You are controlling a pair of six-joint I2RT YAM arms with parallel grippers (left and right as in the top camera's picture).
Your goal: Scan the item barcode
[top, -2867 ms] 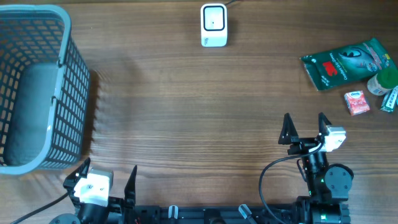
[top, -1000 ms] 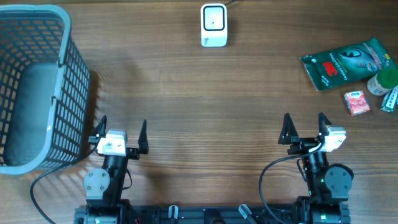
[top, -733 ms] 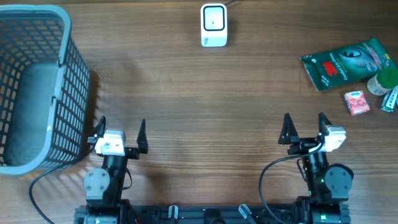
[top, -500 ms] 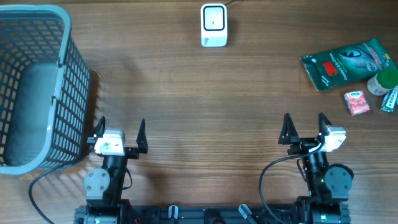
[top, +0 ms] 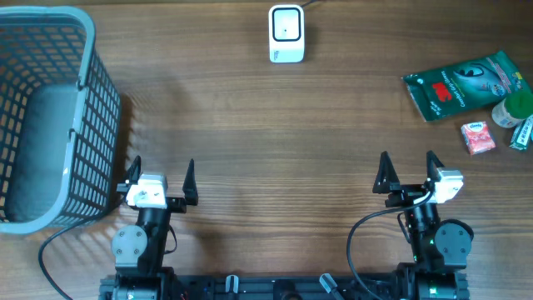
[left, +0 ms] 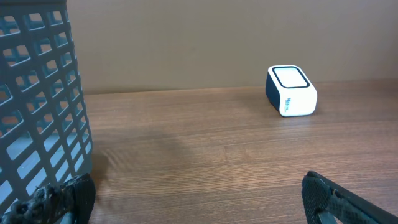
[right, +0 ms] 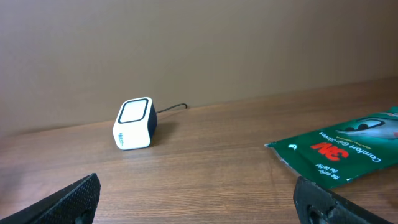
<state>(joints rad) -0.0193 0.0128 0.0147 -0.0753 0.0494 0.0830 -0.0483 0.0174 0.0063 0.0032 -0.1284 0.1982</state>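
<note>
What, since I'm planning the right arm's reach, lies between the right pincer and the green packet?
Nothing: only bare table lies between the open right pincer and the green packet. This is clearest in the overhead view.

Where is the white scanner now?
Overhead view: the white scanner stands at the far middle, between the grey basket at left and the green packet at right.

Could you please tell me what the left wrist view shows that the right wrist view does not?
Only the left wrist view shows the grey mesh basket, which fills its left edge. Only the right wrist view shows the green 3M packet, lying flat on the right. Both views show the white scanner standing on the wooden table in front of a plain wall.
</note>
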